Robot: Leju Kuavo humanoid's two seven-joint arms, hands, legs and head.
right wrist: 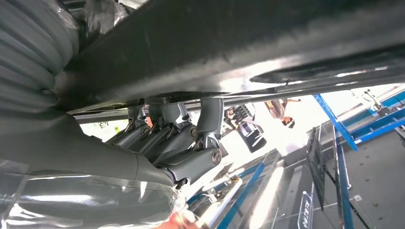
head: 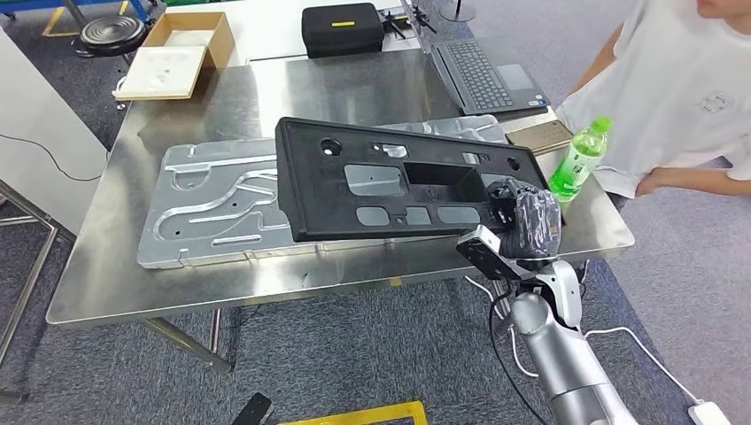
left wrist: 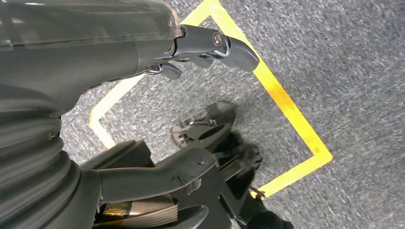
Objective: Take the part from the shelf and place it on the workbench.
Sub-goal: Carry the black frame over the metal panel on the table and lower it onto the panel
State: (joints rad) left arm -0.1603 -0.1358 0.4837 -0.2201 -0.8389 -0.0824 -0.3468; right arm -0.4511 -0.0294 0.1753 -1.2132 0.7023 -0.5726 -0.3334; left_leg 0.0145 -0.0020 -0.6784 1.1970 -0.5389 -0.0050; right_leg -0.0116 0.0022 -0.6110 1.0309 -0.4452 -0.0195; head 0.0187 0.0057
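Over the near right part of the steel workbench the black part, a long flat panel with cut-outs, hangs in the grip of the right hand. The hand holds it at its right end, close to the near right corner of the bench; the right wrist view shows the fingers curled over the panel's upper face. The long axis runs roughly along the bench's near edge, from the hand away toward the left, and it seems slightly tilted. Its left end overlaps a grey machined metal plate that lies flat on the bench, though I cannot tell whether the two touch. Since all of the panel's length lies to the left of the grip, lowering it probably means bringing the far end down first, or keeping it level so it does not scrape the plate. A green bottle stands just beside the hand at the right edge, and a person's arm rests near it, so the room on that side looks tight. The left hand hangs over the carpet with its fingers slack and apart, holding nothing, well away from the part.
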